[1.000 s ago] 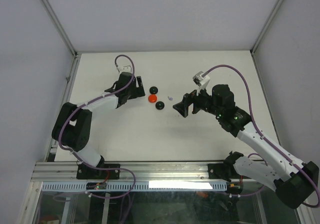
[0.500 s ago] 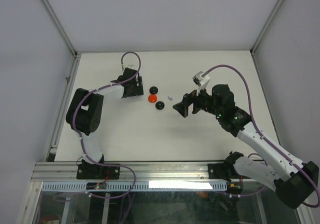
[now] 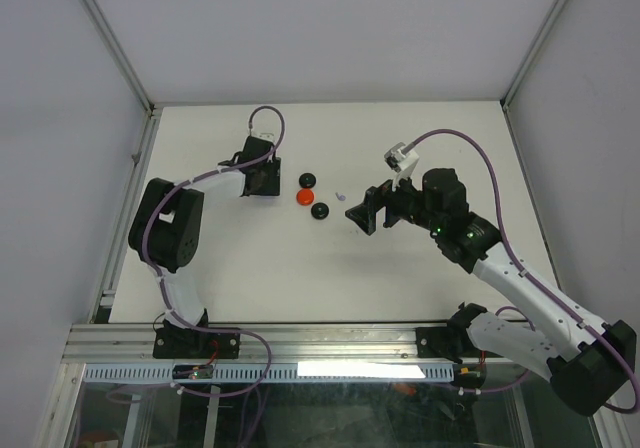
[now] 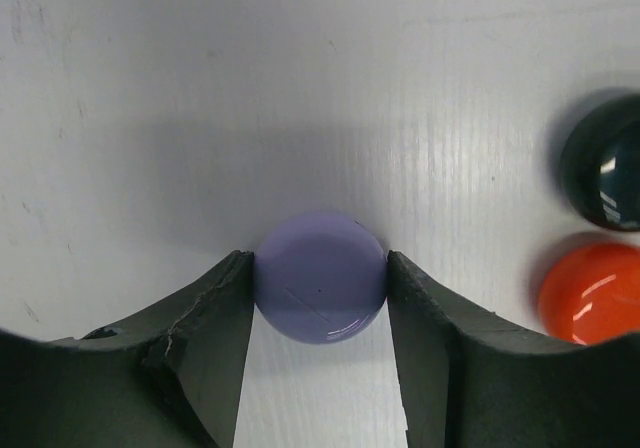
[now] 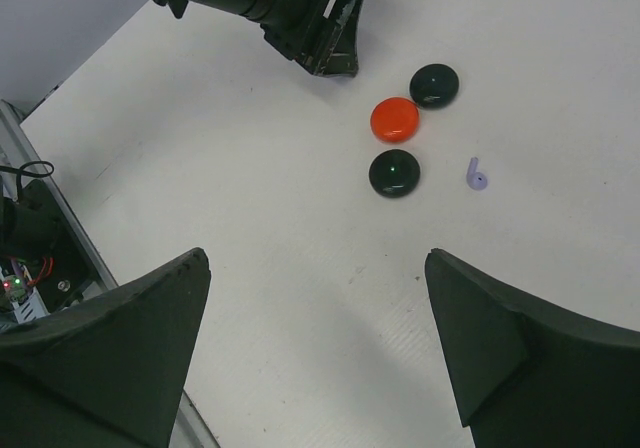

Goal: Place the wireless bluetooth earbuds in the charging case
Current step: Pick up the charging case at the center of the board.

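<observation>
A round lilac charging case [image 4: 320,276] lies on the white table between the fingers of my left gripper [image 4: 320,264]. Both pads touch its sides, so the gripper is shut on it. From above, the left gripper [image 3: 267,177] hides this case. A tiny lilac earbud [image 5: 477,175] lies alone on the table, right of the other cases, and shows from above as a speck [image 3: 339,196]. My right gripper [image 5: 318,268] hovers wide open and empty, near the earbud's right side [image 3: 362,211].
Three more round cases sit close together right of the left gripper: a black case [image 3: 308,179], a red case [image 3: 304,196] and a second black case [image 3: 320,210]. The table's metal rail [image 5: 60,248] runs along the near edge.
The left arm lowered its gripper toward the table, and its jaws have closed in onto the lilac case. The right arm has not moved.
</observation>
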`<state>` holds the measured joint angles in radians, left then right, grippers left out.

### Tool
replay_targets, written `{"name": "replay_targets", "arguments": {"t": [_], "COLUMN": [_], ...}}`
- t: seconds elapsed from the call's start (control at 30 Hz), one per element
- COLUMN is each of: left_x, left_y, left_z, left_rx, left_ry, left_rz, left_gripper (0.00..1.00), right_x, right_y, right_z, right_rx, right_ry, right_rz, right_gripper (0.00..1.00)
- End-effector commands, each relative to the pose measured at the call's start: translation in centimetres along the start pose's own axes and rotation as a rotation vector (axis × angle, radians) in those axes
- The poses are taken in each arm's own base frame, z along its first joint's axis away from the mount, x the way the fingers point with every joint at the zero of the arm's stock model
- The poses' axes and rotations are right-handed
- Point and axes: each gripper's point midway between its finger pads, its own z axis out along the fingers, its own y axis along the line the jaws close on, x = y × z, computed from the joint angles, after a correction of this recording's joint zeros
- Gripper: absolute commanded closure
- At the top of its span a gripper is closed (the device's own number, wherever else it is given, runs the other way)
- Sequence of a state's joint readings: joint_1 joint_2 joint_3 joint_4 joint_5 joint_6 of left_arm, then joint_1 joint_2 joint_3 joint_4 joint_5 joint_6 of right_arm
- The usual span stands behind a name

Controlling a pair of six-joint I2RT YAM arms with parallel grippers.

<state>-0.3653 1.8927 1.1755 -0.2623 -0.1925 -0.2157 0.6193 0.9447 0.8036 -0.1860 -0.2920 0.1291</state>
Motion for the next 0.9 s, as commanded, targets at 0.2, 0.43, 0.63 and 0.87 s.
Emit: {"name": "replay_targets", "arguments": {"t": [0.2,0.43,0.63,0.87], "left_x": [0.0,1.0,2.1,2.4], "left_y": [-3.2,-6.0,-9.4,-13.2], "left_z": [-5.9,-10.8,-15.5,-19.6], "left_rx": [0.232,0.341,0.418,0.521], "left_ry": [-0.061,-0.177,-0.365,-0.559], "left_rz": [0.234,0.535,0.903,1.166], "left_gripper": [0.56,0.59,0.60,0.60], "right_x": [-1.3,0.4,0.1,-0.5], "right_y": [-0.6,-2.2,-2.0,-1.2], "right_z": [1.0,2.2,2.4,3.5], "right_rx": [0.044,0.020,-0.073,-0.160], "right_ry": [0.012,0.197,0.265,0.285], "right_rz": [0.066,0.201,0.281,0.315], "right_gripper": [0.06,0.06,0.06,0.08]}}
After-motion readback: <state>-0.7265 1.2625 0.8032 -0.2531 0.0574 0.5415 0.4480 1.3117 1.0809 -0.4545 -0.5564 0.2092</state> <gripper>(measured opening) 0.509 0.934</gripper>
